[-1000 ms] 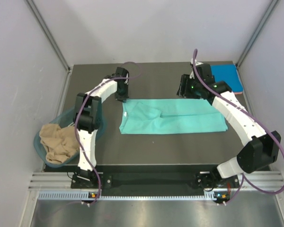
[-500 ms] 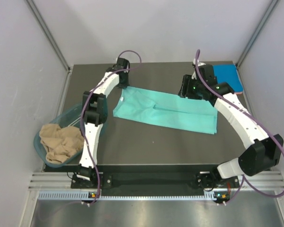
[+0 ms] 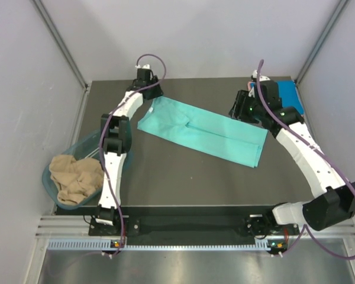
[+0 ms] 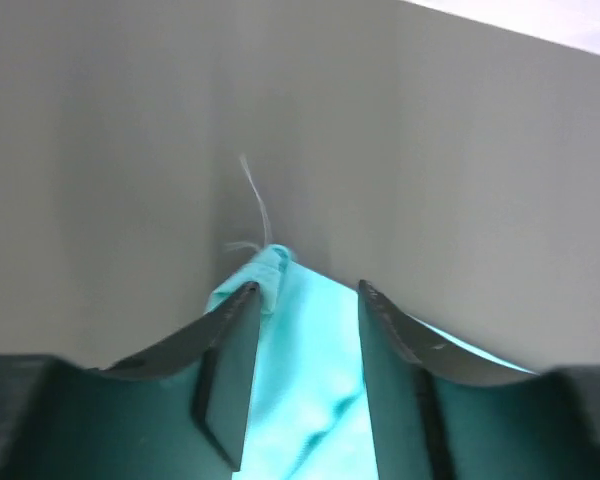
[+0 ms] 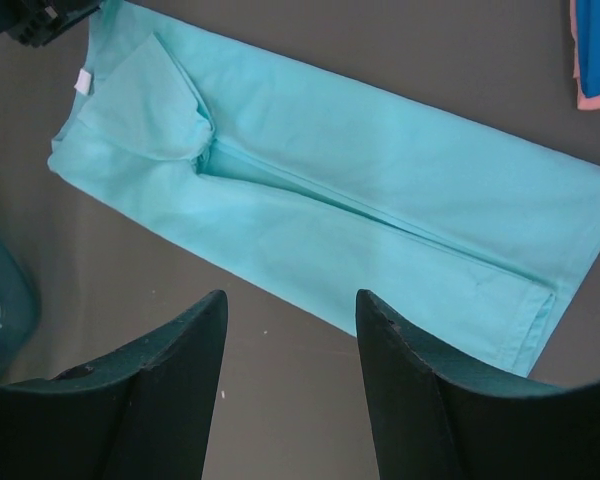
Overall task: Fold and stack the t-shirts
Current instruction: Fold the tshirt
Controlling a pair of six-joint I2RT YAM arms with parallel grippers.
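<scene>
A teal-green t-shirt [image 3: 201,131], folded into a long strip, lies slanted across the table, its white neck label [image 5: 82,83] at the far-left end. My left gripper [image 3: 152,102] is at that far-left corner. Its jaws stand open with the cloth [image 4: 305,400] lying between the fingers and its tip bunched against the left fingertip [image 4: 242,300]. My right gripper [image 5: 290,300] hovers open and empty above the table, toward the shirt's right end. A bright blue t-shirt [image 3: 287,94] lies folded at the far right on a pink one [image 5: 595,100]. A tan t-shirt [image 3: 74,177] sits crumpled in the tub.
The translucent teal tub [image 3: 86,144] stands at the left table edge beside the left arm. Grey walls close in the table on three sides, and the back wall is close behind the left gripper. Bare dark table [image 3: 183,177] stretches in front of the shirt.
The left gripper pulled the shirt's left end toward the far left corner, turning the strip diagonal, then opened its jaws. The right arm shifted right and back, staying open.
</scene>
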